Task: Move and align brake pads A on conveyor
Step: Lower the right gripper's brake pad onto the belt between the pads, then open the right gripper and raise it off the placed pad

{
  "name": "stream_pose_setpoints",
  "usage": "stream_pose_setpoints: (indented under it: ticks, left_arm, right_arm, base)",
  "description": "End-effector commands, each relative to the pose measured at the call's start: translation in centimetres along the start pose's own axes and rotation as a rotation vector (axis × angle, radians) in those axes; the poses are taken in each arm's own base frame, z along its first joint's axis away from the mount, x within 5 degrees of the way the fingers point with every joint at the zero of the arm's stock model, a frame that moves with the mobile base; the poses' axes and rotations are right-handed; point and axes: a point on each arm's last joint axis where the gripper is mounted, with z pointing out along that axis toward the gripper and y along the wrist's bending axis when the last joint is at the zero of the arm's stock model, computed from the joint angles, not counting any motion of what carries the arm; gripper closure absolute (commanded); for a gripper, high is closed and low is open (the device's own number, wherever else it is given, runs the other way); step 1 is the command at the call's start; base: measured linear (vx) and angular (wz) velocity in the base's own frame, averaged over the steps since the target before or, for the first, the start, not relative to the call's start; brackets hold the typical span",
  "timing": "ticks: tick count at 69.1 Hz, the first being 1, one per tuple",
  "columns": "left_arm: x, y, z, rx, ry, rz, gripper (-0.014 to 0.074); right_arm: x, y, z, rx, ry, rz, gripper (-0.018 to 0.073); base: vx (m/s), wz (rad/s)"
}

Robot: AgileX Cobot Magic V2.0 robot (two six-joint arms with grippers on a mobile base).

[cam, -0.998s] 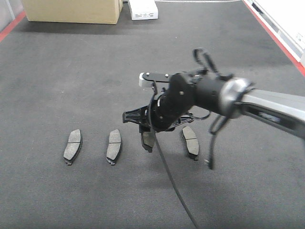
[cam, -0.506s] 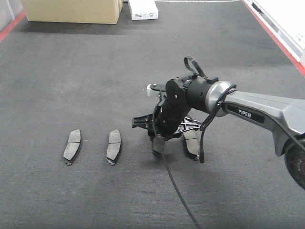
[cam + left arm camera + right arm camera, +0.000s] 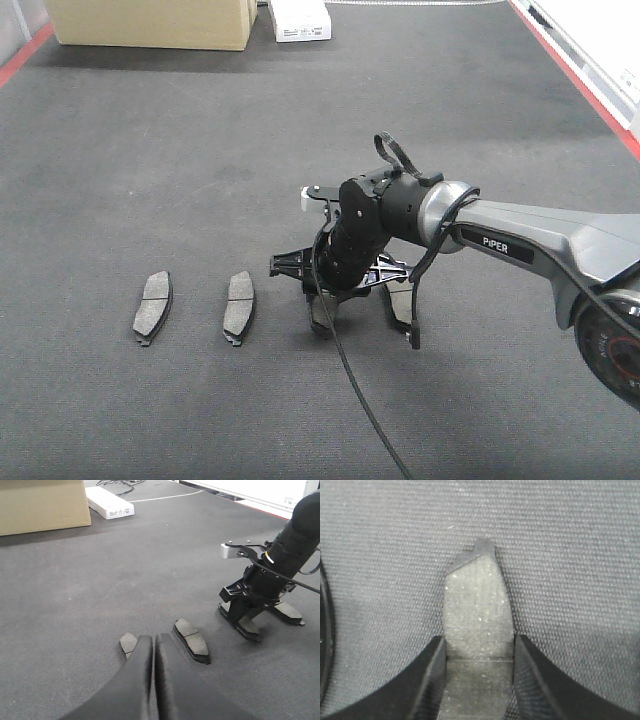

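Observation:
Four dark-grey brake pads are on the black felt conveyor (image 3: 200, 170). Two lie side by side at the left (image 3: 152, 306) (image 3: 239, 306). My right gripper (image 3: 322, 305) is shut on the third pad (image 3: 479, 605), with a finger against each long edge, and holds it down at the belt. The fourth pad (image 3: 398, 298) lies just right of it, partly hidden by the wrist. My left gripper (image 3: 152, 641) is shut and empty, held back from the two left pads (image 3: 191, 640) (image 3: 128, 643) and pointing nearly level toward them. It is out of the front view.
A cardboard box (image 3: 150, 22) and a white box (image 3: 300, 20) stand at the belt's far edge. The red frame edge (image 3: 575, 70) runs along the right side. A black cable (image 3: 360, 390) hangs from the right wrist toward the front.
My right gripper has come down with the third pad from a little above the belt to the belt surface, between the second and fourth pads. The other pads have not moved.

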Motion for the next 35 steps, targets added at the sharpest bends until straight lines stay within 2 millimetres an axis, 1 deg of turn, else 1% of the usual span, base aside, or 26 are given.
stream_pose_setpoints:
  ticks: [1,7,9,16,21,24,29,35]
  left_arm:
    - [-1.3,-0.2,-0.2,0.022,-0.078,0.006,0.0603]
    - [-1.3,-0.2,-0.2,0.022,-0.078,0.006,0.0603]
    - [-1.3,-0.2,-0.2,0.022,-0.078,0.006,0.0603]
    - [-1.3,-0.2,-0.2,0.022,-0.078,0.006,0.0603]
    - [-1.3,-0.2,-0.2,0.022,-0.078,0.006,0.0603]
    - [-1.3,-0.2,-0.2,0.022,-0.078,0.006,0.0603]
    - [-1.3,-0.2,-0.2,0.022,-0.078,0.006,0.0603]
    - [-1.3,-0.2,-0.2,0.022,-0.078,0.006,0.0603]
  right_arm:
    - [-1.5,0.6,-3.2,-0.051,-0.104,0.002,0.0286]
    - [-1.7,0.8,-3.8,-0.058,-0.117,0.002,0.0180]
    - [-1.7,0.8,-4.0,-0.059,-0.122,0.001,0.0157]
    - [-2.0,0.9,-5.8,-0.068,-0.161,-0.008,0.0053]
    - [-2.1,0.8,-7.9,-0.061,-0.199,-0.030,0.0001]
    - [-2.2,0.7,-9.5,-0.055,-0.229,-0.050,-0.0021]
    - [-2.0,0.5,-12.0,-0.043,-0.279,-0.097,-0.0029]
    - [-1.1,0.4,-15.2,-0.044,-0.327,-0.152,-0.0029]
  base:
    - [0.00,0.00]
    - [0.00,0.00]
    - [0.00,0.00]
    - [0.00,0.00]
    - [0.00,0.00]
    - [0.00,0.00]
    - [0.00,0.00]
    - [0.00,0.00]
